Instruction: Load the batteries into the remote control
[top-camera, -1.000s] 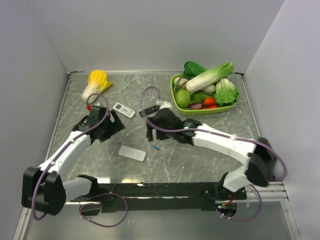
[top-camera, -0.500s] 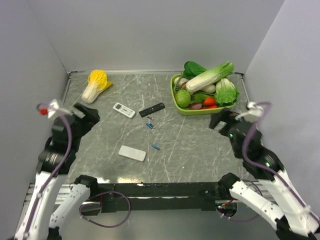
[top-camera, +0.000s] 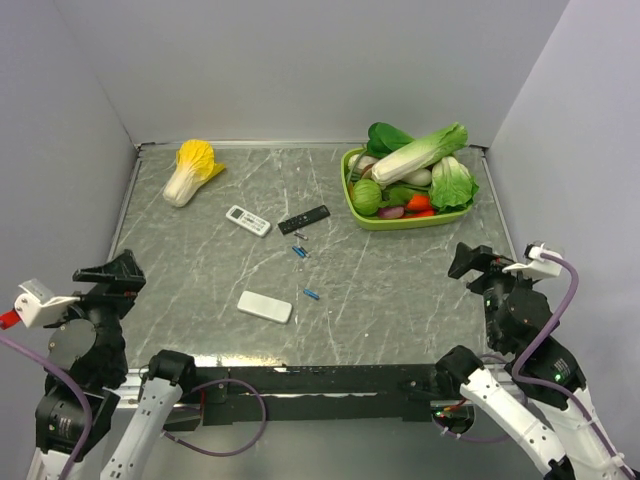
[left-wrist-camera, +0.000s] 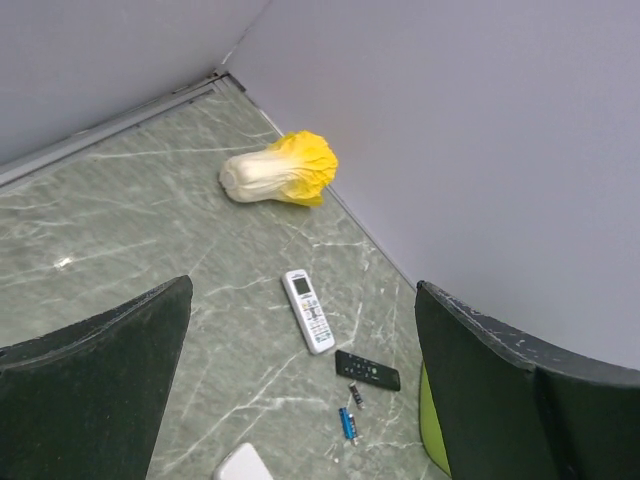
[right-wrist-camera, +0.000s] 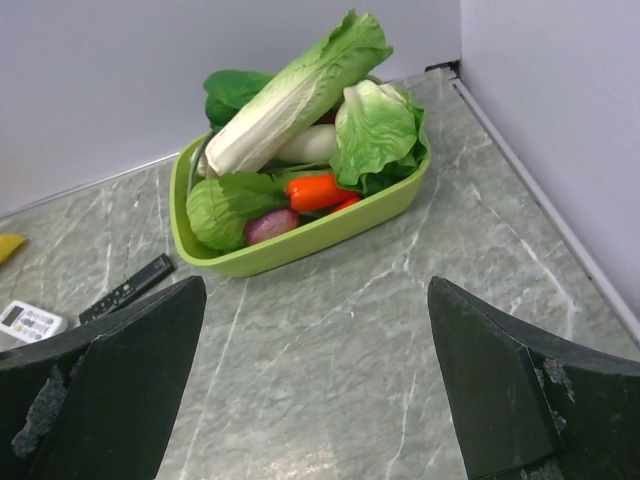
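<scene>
Both arms have pulled way back to the near corners, left gripper (top-camera: 108, 274) and right gripper (top-camera: 472, 261) spread wide, holding nothing. Remote control (top-camera: 265, 306) lies back-up on the tabletop (top-camera: 400, 290), one battery (top-camera: 312, 294) near it, another battery (top-camera: 298, 251) farther back by the black remote (top-camera: 303, 219). Veggie basket (top-camera: 385, 222) sits far right.

Grey-green marbled tabletop (top-camera: 400, 295) between plain pale lilac walls (top-camera: 300, 70) on three sides
</scene>
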